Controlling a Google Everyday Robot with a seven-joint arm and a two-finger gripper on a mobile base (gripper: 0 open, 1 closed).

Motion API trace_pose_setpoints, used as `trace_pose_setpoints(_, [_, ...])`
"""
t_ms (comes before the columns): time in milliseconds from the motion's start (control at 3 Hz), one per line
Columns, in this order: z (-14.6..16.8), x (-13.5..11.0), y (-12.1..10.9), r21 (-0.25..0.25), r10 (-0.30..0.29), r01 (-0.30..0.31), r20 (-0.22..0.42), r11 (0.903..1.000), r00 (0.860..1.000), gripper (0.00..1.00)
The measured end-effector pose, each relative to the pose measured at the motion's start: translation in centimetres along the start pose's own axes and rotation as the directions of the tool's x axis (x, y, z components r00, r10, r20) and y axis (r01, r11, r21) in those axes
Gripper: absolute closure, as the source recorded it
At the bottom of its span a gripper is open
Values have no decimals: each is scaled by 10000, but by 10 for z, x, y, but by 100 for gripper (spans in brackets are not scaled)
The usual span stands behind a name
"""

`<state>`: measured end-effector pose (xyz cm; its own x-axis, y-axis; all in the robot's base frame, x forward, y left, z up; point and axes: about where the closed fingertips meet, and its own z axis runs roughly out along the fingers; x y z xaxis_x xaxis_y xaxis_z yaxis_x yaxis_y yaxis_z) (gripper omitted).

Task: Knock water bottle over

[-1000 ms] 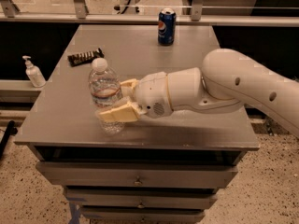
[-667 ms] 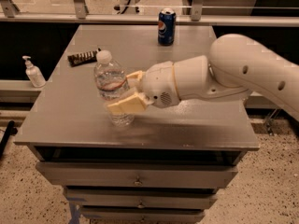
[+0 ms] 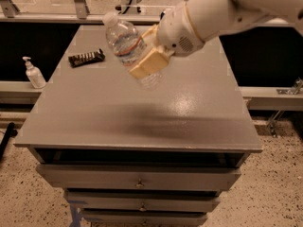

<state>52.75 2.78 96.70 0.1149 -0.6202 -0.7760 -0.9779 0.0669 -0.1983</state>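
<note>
Here you see the gripper (image 3: pixel 147 56) clamped across the water bottle (image 3: pixel 124 40), holding it tilted over the rear half of the grey table (image 3: pixel 142 122), with its white cap (image 3: pixel 111 18) toward the upper left. The bottle is clear; its fill level cannot be told. Its label band shows red and blue, with no legible wording. A dark snack bar (image 3: pixel 86 57) lies at the table's left rear. A white pump dispenser (image 3: pixel 34 74) stands on the ledge alongside.

White arm (image 3: pixel 222 8) reaching in from upper right, hand (image 3: pixel 142 53) raised mid-air, clamped on water bottle (image 3: pixel 122 36)
</note>
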Motion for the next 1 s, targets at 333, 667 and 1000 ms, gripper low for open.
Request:
trace_pose_setpoints(333, [-18, -2, -10, -503, -1356, 1280, -2057, 9905, 9692, 100])
trace_pose_setpoints(667, [-26, 24, 14, -2109, -3028, 2333, -4127, 9493, 8591, 100])
trace_pose_setpoints(1000, [-34, 79, 38, -3479, -4111, 2432, -5763, 9054, 7063, 100])
